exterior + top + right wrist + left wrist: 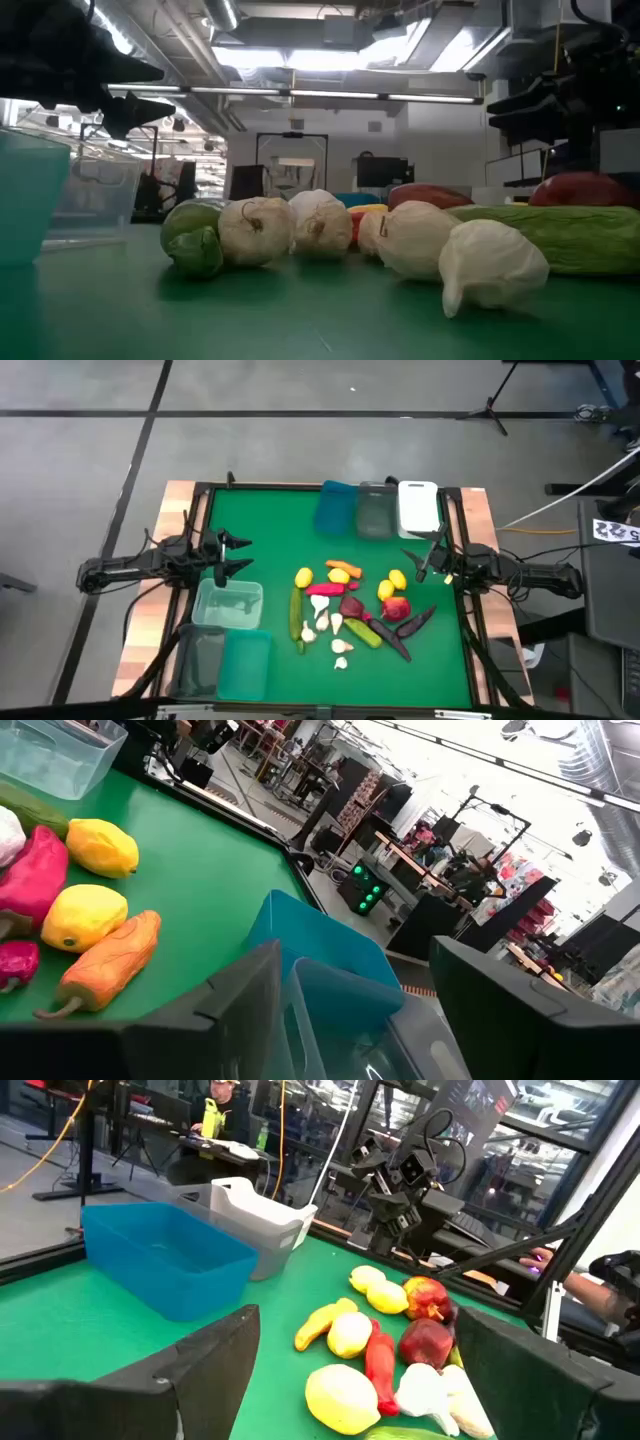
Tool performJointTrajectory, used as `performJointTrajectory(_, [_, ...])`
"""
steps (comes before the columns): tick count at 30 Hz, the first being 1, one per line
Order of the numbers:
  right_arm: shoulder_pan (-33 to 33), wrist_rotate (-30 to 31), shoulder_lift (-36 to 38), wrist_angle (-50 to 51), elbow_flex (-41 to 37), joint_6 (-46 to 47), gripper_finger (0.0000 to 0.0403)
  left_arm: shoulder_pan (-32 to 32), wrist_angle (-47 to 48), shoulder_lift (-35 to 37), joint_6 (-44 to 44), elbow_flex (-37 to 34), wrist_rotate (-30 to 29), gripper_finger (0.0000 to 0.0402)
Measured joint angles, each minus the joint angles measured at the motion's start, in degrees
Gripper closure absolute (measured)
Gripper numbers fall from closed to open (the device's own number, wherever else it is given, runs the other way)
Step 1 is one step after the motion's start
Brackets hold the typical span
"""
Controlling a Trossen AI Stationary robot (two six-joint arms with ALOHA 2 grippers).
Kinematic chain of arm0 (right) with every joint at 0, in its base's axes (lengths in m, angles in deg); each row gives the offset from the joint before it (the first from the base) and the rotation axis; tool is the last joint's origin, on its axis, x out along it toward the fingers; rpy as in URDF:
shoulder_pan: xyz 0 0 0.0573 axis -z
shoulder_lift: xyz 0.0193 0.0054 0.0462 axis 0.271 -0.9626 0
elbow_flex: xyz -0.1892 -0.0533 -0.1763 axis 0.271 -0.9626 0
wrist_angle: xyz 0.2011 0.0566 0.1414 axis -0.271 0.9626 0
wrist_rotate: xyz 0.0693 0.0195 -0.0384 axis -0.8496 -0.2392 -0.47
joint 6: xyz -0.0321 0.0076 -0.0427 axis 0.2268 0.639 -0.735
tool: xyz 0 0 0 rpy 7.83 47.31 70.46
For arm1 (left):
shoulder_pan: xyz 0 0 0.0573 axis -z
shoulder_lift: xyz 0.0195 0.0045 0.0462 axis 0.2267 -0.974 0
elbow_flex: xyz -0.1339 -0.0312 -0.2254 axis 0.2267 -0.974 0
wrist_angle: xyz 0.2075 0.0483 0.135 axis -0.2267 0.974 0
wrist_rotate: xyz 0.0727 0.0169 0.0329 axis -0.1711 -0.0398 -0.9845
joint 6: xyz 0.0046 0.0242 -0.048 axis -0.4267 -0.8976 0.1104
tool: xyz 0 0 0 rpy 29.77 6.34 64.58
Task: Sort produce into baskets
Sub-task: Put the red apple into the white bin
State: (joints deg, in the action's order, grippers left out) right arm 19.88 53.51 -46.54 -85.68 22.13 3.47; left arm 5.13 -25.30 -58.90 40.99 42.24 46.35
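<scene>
The produce lies in a pile at the table's middle: yellow lemons [304, 576] [398, 578], an orange carrot [340, 566], a pink pepper [325, 589], a red apple [397, 607], green cucumbers [296, 615], white garlic [340, 647] [255, 230] and dark eggplants [415, 622]. Blue [336, 508], grey-clear [375, 510] and white [418, 507] baskets stand at the far edge. Pale clear [227, 605], dark clear [200, 660] and teal [245, 665] baskets stand at the near left. My left gripper [236, 555] [350, 1380] is open and empty, left of the pile. My right gripper [427, 555] [360, 1010] is open and empty, right of the pile.
Bare green mat [270, 540] lies between the far baskets and the pile, and also along the near edge. The table has a dark frame with wooden strips [175, 510] on its sides. People and equipment show in the room beyond the table.
</scene>
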Motion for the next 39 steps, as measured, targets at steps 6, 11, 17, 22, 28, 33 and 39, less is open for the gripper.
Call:
performJointTrajectory(6, [0.0,0.0,0.0,0.0,0.0,0.0,0.015,0.0,0.0,0.0,0.0,0.0,0.0,0.0073])
performJointTrajectory(11, [0.0,0.0,0.0,0.0,0.0,0.0,0.015,0.0,0.0,0.0,0.5,0.0,0.0,0.0073])
performJointTrajectory(17, [0.0,0.0,0.0,0.0,0.0,0.0,0.015,0.0,0.0,0.0,0.3,0.0,0.0,0.0073])
performJointTrajectory(22, [0.0,0.0,0.0,0.0,0.0,0.0,0.015,0.0,0.0,0.0,0.0,0.0,0.0,0.0073])
performJointTrajectory(28, [0.0,0.0,0.0,0.0,0.0,0.0,0.015,0.0,0.0,0.0,0.2,0.0,0.0,0.0073])
performJointTrajectory(33, [0.0,0.0,0.0,-0.2,0.0,-2.8,0.015,0.0,0.0,0.0,0.5,0.0,0.0,0.0073])
performJointTrajectory(39, [0.0,1.0,0.0,-2.2,0.0,-26.9,0.015,0.0,0.0,0.0,1.5,0.0,0.0,0.0073])
